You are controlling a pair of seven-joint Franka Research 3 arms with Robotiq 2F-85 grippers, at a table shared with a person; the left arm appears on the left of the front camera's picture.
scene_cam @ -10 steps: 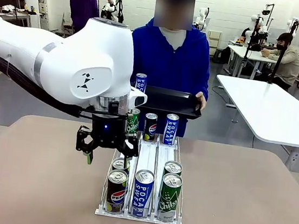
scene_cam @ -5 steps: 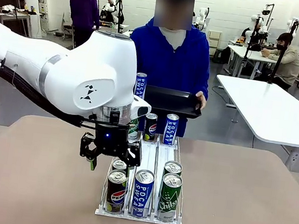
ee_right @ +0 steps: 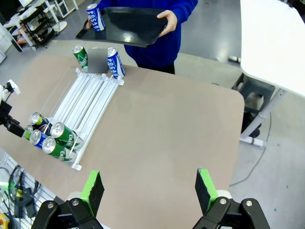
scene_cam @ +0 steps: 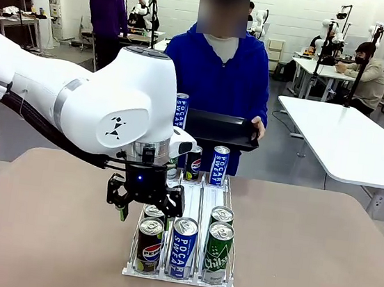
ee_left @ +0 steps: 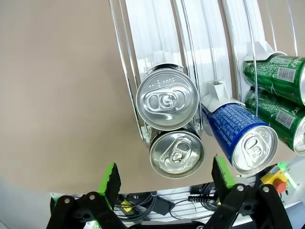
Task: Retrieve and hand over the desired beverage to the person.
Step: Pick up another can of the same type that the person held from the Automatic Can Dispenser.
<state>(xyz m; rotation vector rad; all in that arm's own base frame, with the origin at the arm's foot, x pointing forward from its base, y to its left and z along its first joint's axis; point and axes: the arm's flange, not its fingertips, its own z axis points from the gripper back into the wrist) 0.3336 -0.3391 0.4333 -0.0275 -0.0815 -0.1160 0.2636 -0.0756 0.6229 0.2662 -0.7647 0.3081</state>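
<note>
A wire rack point(scene_cam: 199, 199) holds beverage cans in three lanes. At the front stand a Pepsi can point(scene_cam: 149, 245), a blue Pocari Sweat can point(scene_cam: 183, 247) and a green can point(scene_cam: 218, 253). My left gripper point(scene_cam: 143, 206) hangs open just above the left lane. In its wrist view, the open left gripper point(ee_left: 167, 176) frames two silver can tops point(ee_left: 177, 151) below it. The person point(scene_cam: 218, 77) in a blue hoodie holds a black tray point(scene_cam: 221, 131) carrying a Pocari can point(scene_cam: 180, 110). My right gripper point(ee_right: 148, 191) is open, high above the table.
More cans stand at the rack's far end point(scene_cam: 219, 165), close to the person. Bare brown table point(scene_cam: 318, 257) stretches to the right of the rack and to its left point(scene_cam: 40, 237). A white table point(scene_cam: 353, 142) stands beyond on the right.
My left gripper has shifted right and come down, from beside the rack's left edge to above the left lane's cans. Its jaws stayed open. The person and tray are unchanged.
</note>
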